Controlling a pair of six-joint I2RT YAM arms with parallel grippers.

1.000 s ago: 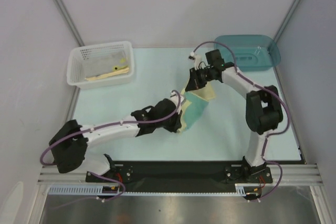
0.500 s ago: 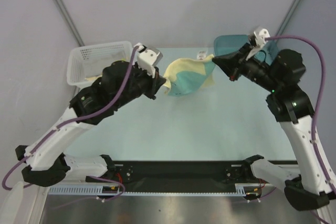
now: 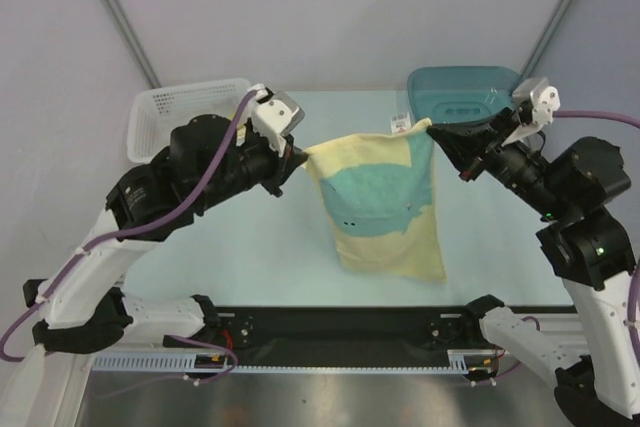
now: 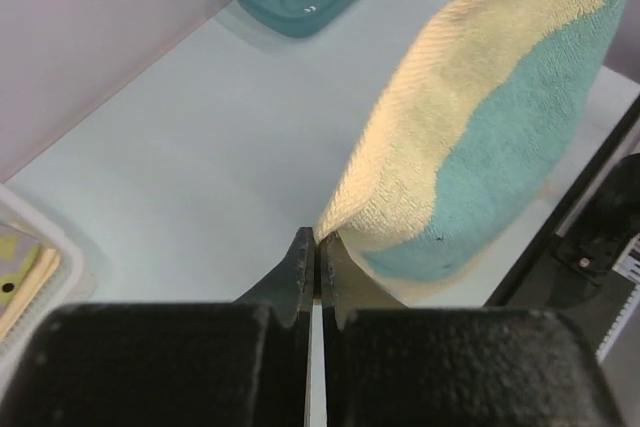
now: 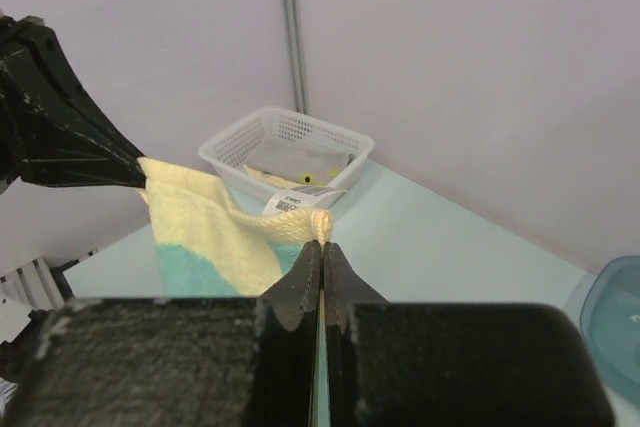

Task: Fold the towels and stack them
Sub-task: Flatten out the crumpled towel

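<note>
The pale table (image 3: 250, 247) stretches out below, and both arms are up off it. The left arm (image 3: 140, 197) rises from the near left corner and bends inward; the right arm (image 3: 590, 207) does the same from the other side.

Between them hangs the towel (image 3: 385, 207), spread wide in the air above the middle of the table. It is pale yellow with a broad teal patch across its face. Its top edge runs from one gripper to the other and the rest drapes straight down. Whether the bottom edge touches the table, the views don't say.

At the far left sits the white mesh basket (image 5: 285, 147), with other towels (image 5: 300, 162) lying in it, greyish and pale yellow. At the far right, behind the right arm, sits the teal plastic bin (image 3: 465, 97).

The left gripper (image 4: 316, 247) has its fingers pressed together, pinching the towel's top left corner. The right gripper (image 5: 322, 247) is clamped tight on the top right corner. Just beside that pinch, a small white tag (image 5: 295, 204) sticks up from the top edge.
</note>
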